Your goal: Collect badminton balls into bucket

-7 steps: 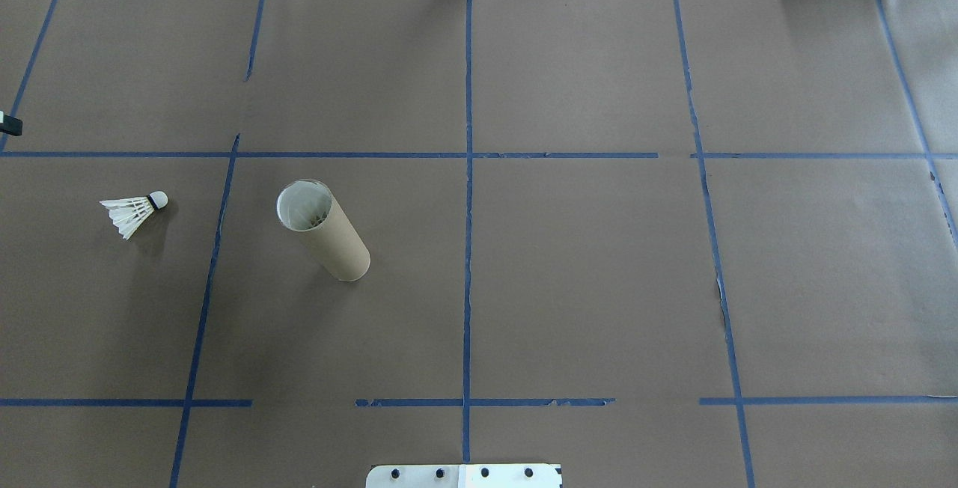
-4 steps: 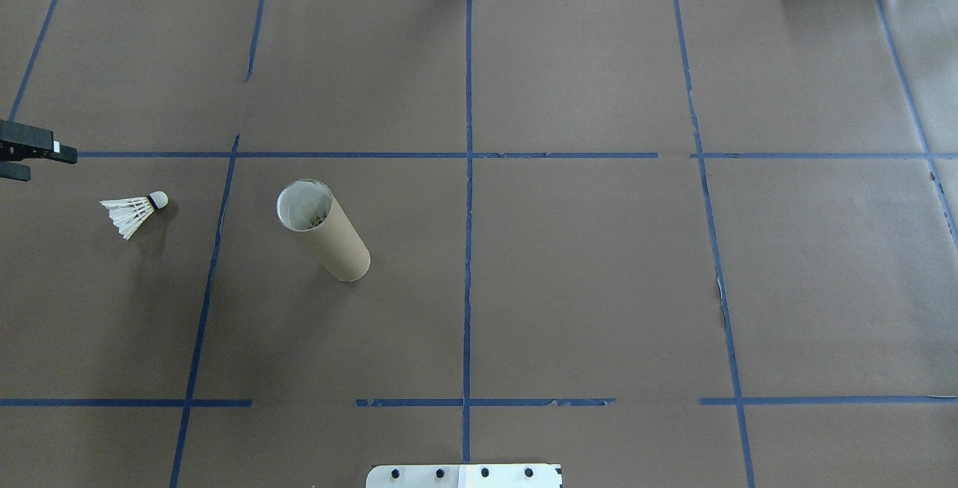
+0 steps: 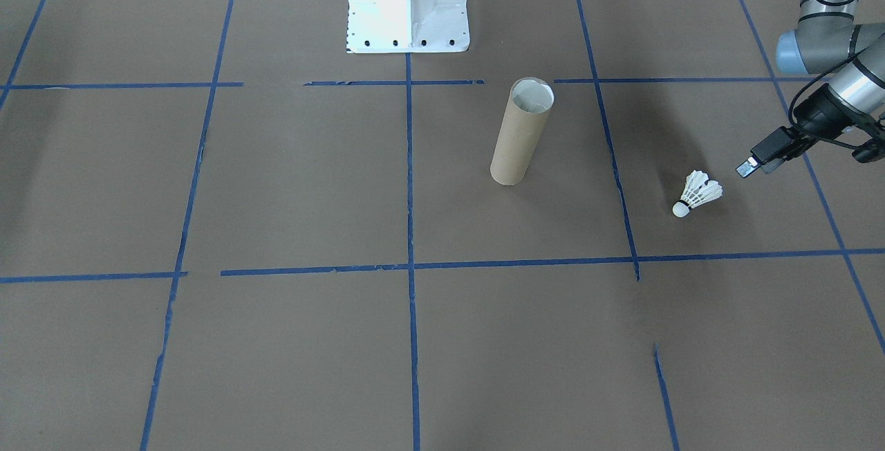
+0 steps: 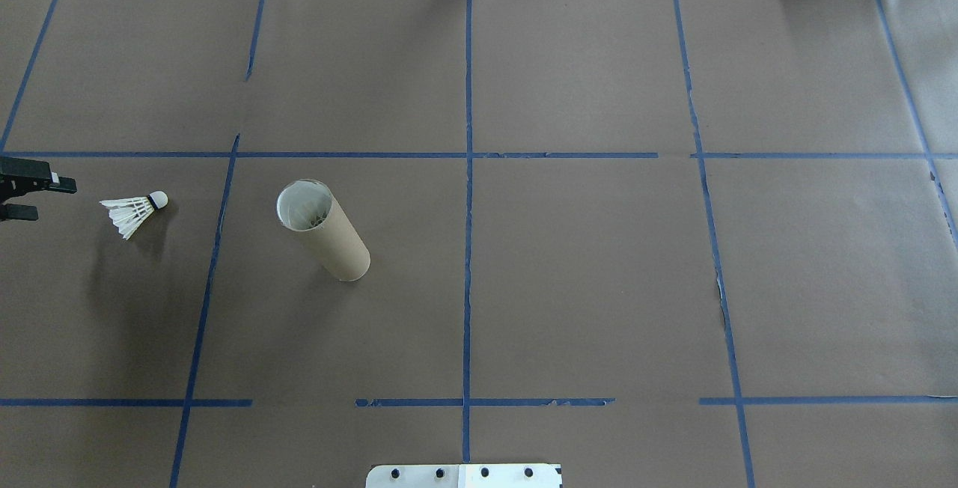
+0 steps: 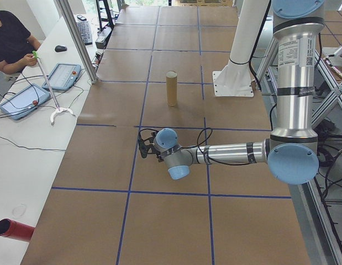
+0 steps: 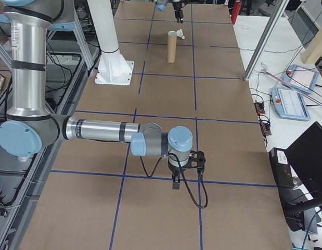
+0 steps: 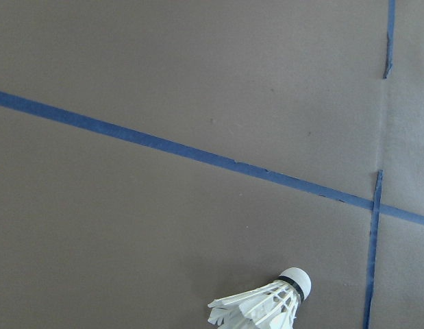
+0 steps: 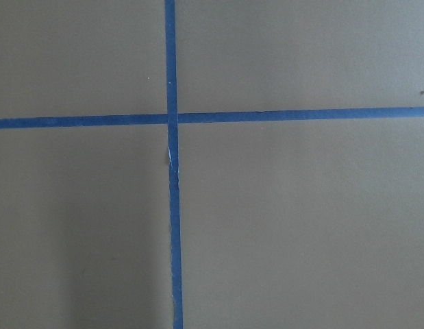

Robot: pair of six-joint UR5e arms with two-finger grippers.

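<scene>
Approach is the step in hand: the left gripper [image 4: 30, 198] hovers just beside the small white feather shuttlecock with the rounded cork tip [image 4: 135, 211], on its skirt side, with its two black fingers spread and nothing between them. The shuttlecock lies on its side on the brown paper-covered table [image 4: 584, 286], cork pointing toward the tall narrow brown cardboard tube [image 4: 325, 232], which stands upright and well apart from it. I judge the next move calls for bringing the open fingers over the shuttlecock and down around it, gently, since the feathers look easy to crush. Room is generous: bare paper lies all round the shuttlecock and between it and the tube. The tube's mouth looks barely wider than the skirt, so the drop will need careful centring. The right gripper [image 6: 176, 179] hangs far off over a blue tape crossing [image 8: 170, 118]; whether its fingers are spread I cannot tell.
</scene>
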